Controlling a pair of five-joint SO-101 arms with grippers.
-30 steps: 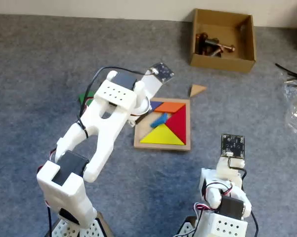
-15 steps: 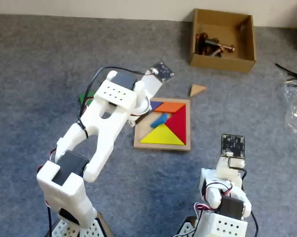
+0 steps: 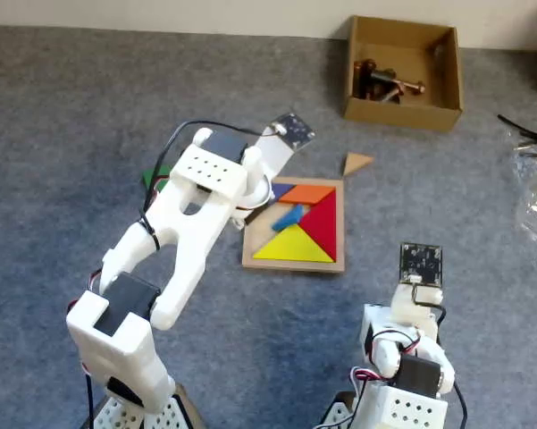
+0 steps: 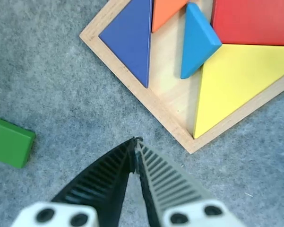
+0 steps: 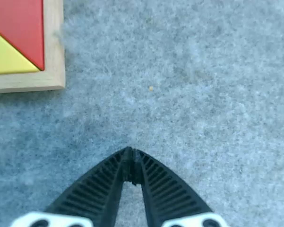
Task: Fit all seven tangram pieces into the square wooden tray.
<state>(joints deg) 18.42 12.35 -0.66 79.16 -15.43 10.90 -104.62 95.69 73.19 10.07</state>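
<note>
Left gripper (image 4: 134, 144), clenched on nothing, hovers at the tray's (image 3: 295, 264) nine o'clock edge, likely poised between the green piece (image 4: 9, 142) and the askew blue triangle (image 4: 198, 38).

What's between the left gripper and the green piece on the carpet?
Nothing visible. Only bare carpet lies between the shut left gripper and the green piece. The wooden tray sits off that path, on the gripper's far side from the piece.
</note>
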